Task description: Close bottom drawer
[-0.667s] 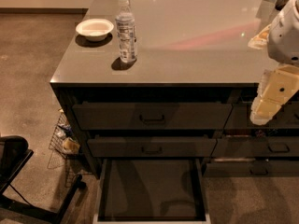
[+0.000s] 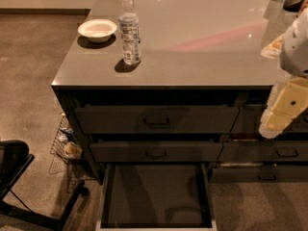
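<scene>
The bottom drawer (image 2: 156,196) is pulled out wide at the foot of the wide stack, showing its flat dark floor and pale side rails. Above it are two shut wide drawer fronts with black pull handles (image 2: 156,123). My gripper (image 2: 284,112) is at the right edge of the view, pale yellow and white, hanging in front of the narrower right stack, well above and to the right of the open drawer. It touches nothing that I can see.
A grey countertop (image 2: 202,47) carries a clear water bottle (image 2: 130,32) and a white bowl (image 2: 97,30) at its left end. A wire basket (image 2: 67,146) stands on the floor left of the cabinet. A black chair base (image 2: 24,186) is at lower left.
The view has not shifted; my gripper sits a little lower and further right in the frame. The bottom drawer is as far out as before.
</scene>
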`<action>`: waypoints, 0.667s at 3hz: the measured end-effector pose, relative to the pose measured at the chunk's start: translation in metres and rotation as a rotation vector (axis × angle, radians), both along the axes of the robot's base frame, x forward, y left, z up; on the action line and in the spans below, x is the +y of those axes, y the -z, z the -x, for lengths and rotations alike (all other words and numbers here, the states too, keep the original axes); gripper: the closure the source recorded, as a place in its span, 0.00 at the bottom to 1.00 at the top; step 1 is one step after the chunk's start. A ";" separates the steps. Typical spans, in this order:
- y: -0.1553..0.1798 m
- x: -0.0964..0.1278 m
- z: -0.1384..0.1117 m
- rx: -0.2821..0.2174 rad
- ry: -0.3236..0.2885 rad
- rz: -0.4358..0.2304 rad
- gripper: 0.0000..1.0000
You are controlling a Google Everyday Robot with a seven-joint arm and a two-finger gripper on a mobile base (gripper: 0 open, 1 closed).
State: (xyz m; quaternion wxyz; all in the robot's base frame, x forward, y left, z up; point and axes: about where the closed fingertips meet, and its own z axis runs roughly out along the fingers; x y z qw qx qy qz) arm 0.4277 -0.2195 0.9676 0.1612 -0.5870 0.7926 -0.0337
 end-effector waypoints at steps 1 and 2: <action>0.013 0.004 0.007 0.069 0.079 -0.008 0.00; 0.012 0.004 0.008 0.071 0.107 -0.014 0.00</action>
